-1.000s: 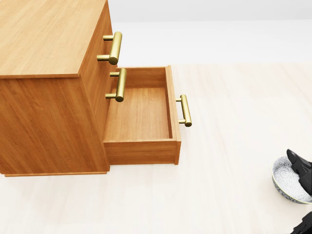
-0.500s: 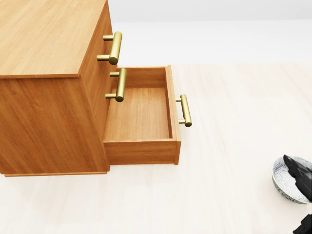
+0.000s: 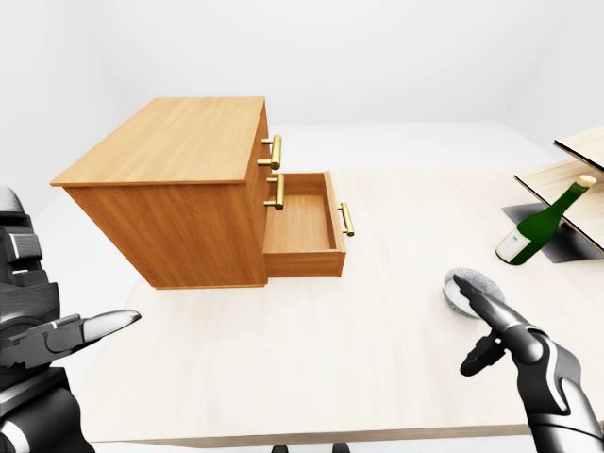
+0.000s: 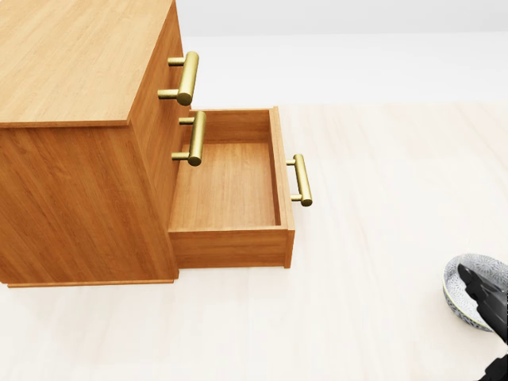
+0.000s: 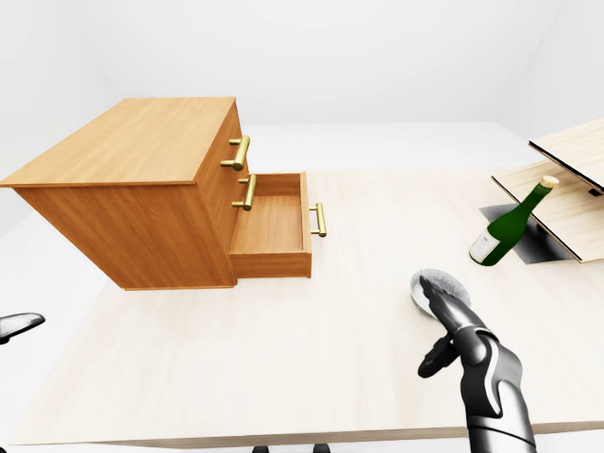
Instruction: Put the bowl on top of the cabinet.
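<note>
Pale wooden surface carries the cabinet at far left, one drawer standing open; the bowl sits at near right, well apart from it; right hand reaches its unclenched fingers over the bowl's near rim; left hand hangs released at near left.

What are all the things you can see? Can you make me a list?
Table: one, pale wood, under everything.
Cabinet: one, brown wood, left of the left-eye view.
Drawer: one, brown wood, pulled open at the bottom of the cabinet, nothing inside.
Handles: three, gold, two on the cabinet's face, one on the open drawer.
Bowl: one, grey speckled, on the table at lower right.
Bottle: one, green, leaning at far right.
Boards: pale wood, behind the bottle at the right edge.
Left hand: black and grey, open, lower left.
Right hand: black, open, fingers over the bowl.
</note>
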### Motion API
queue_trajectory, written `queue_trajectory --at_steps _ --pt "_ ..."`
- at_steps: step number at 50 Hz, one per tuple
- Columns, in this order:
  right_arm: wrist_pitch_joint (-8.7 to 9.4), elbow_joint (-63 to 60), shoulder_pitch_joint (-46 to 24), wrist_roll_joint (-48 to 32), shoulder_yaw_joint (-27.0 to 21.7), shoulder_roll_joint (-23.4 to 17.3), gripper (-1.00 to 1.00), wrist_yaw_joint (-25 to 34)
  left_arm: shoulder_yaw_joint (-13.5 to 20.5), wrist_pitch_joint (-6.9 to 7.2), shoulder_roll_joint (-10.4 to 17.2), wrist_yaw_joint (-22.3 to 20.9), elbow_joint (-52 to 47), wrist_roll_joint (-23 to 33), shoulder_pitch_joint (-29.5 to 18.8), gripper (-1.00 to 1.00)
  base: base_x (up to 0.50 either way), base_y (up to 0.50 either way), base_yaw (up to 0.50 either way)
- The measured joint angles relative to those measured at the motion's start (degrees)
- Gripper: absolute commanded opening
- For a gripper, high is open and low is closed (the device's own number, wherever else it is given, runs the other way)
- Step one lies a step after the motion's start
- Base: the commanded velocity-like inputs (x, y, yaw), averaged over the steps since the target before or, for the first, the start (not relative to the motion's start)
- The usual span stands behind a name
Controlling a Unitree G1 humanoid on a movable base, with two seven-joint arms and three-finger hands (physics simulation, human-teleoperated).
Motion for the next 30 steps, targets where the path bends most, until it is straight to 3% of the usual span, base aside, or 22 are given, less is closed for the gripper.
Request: queue_trajectory --at_steps 17,18,19,20,21,30 --pt "0.00 1.0 1.4 -0.2 0.5 0.5 1.00 0.2 -0.4 0.00 -0.2 -0.2 0.1 0.4 0.0 1.00 0.00 0.00 0.00" --pt "0.00 1.1 1.5 -0.2 0.5 0.5 0.55 0.3 -0.4 0.00 -0.2 -0.2 0.1 0.5 0.0 1.00 0.00 0.00 0.00" --pt "0.00 1.0 1.5 0.0 0.5 0.5 0.31 0.1 -0.4 0.00 -0.2 -0.2 0.1 0.5 0.0 1.00 0.00 0.00 0.00" --pt "-0.01 1.0 1.3 -0.1 0.5 0.5 -0.87 -0.2 -0.5 0.00 -0.2 -0.2 0.1 0.6 0.0 1.00 0.00 0.00 0.00" --pt "0.00 1.1 1.1 -0.3 0.4 0.5 -1.00 -0.4 -0.5 0.00 -0.2 -0.2 0.1 0.6 0.0 1.00 0.00 0.00 0.00" --pt "-0.02 1.0 -0.8 -2.1 0.1 0.3 -1.00 -1.1 -0.5 0.00 -0.2 -0.2 0.1 0.7 0.0 1.00 0.00 0.00 0.00"
